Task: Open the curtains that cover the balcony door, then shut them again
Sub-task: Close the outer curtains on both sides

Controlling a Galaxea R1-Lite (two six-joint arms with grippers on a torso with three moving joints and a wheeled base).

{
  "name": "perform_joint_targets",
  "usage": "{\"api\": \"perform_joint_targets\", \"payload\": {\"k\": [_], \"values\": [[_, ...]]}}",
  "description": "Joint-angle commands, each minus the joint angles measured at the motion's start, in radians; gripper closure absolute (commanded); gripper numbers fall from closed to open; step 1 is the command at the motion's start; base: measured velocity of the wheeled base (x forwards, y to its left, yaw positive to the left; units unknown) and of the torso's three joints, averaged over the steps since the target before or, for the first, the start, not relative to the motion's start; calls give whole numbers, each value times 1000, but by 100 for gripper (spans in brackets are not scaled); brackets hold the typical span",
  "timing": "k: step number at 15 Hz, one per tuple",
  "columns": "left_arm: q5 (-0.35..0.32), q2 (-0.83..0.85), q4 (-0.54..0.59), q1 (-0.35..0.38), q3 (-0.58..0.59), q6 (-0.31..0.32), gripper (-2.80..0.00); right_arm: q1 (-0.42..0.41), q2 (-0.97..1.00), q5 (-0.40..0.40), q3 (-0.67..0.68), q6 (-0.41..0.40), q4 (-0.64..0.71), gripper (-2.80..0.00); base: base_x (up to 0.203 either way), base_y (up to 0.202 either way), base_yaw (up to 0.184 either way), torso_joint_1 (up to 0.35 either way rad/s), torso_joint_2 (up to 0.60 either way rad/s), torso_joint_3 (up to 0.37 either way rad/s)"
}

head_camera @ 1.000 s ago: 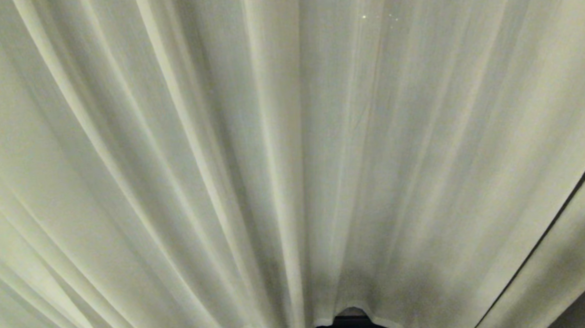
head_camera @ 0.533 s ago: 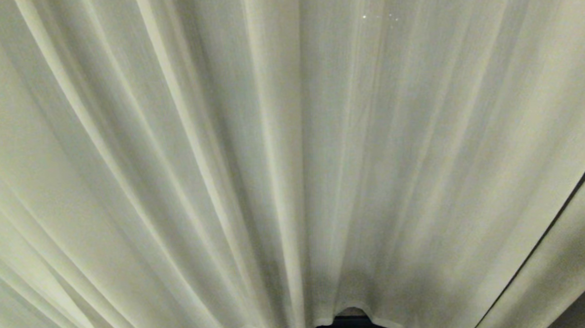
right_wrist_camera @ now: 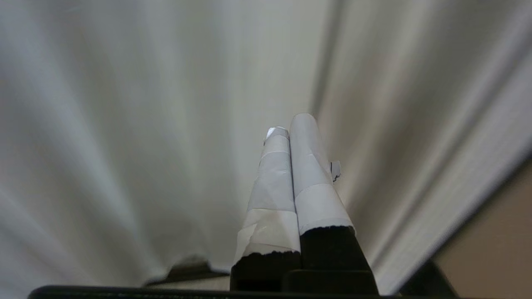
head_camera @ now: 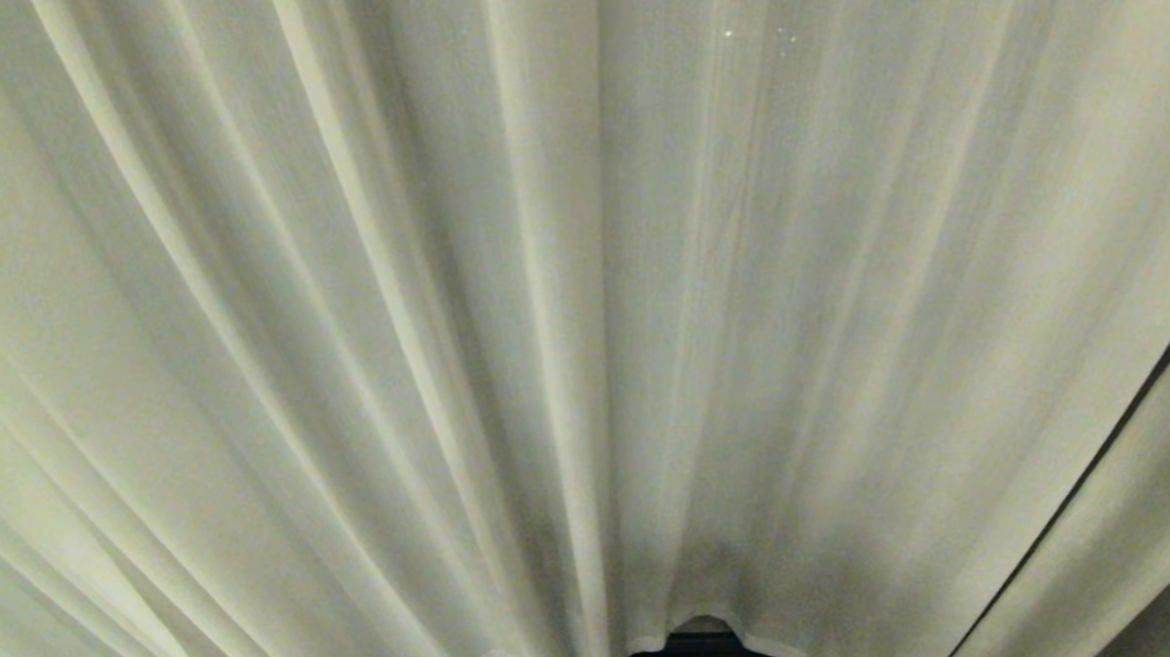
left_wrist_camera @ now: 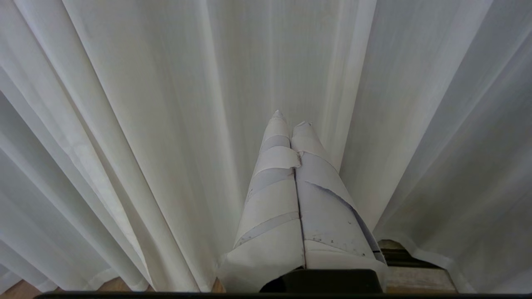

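The sheer cream-white curtains (head_camera: 585, 318) hang shut and fill the head view in vertical folds. Under the hem a dark strip (head_camera: 697, 651) of the balcony door's frame shows; the rest of the door is hidden. Neither arm is in the head view. In the left wrist view my left gripper (left_wrist_camera: 290, 118) is shut, its white-taped fingers pressed together and empty, pointing at the curtains (left_wrist_camera: 166, 124) with a gap before the cloth. In the right wrist view my right gripper (right_wrist_camera: 290, 123) is also shut and empty, facing blurred curtain folds (right_wrist_camera: 145, 124).
A thicker cream panel (head_camera: 1137, 540) hangs at the right, parted from the sheer layer by a dark gap. Wooden floor (left_wrist_camera: 16, 288) and a pale sill (left_wrist_camera: 415, 278) show below the hem. A beige wall (right_wrist_camera: 498, 232) lies beyond the thick panel's edge.
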Motion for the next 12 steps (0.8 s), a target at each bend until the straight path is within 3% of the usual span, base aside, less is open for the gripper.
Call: {"api": "perform_joint_targets", "payload": {"k": [1,3,5,8,12], "values": [[1,-1,0,0,0,-1,0,-230,248,90,-144,27,-12,-280,0,0,0,0,0,0],[1,-1,0,0,0,-1,0,-379,369,207,-238,44,-30,-280,0,0,0,0,0,0],[1,-1,0,0,0,-1,0,-449,451,266,-287,56,-87,-280,0,0,0,0,0,0],[1,-1,0,1,0,-1,0,-493,558,278,-325,108,-242,-280,0,0,0,0,0,0],[1,-1,0,0,0,-1,0,-568,683,282,-404,138,-310,-280,0,0,0,0,0,0]]}}
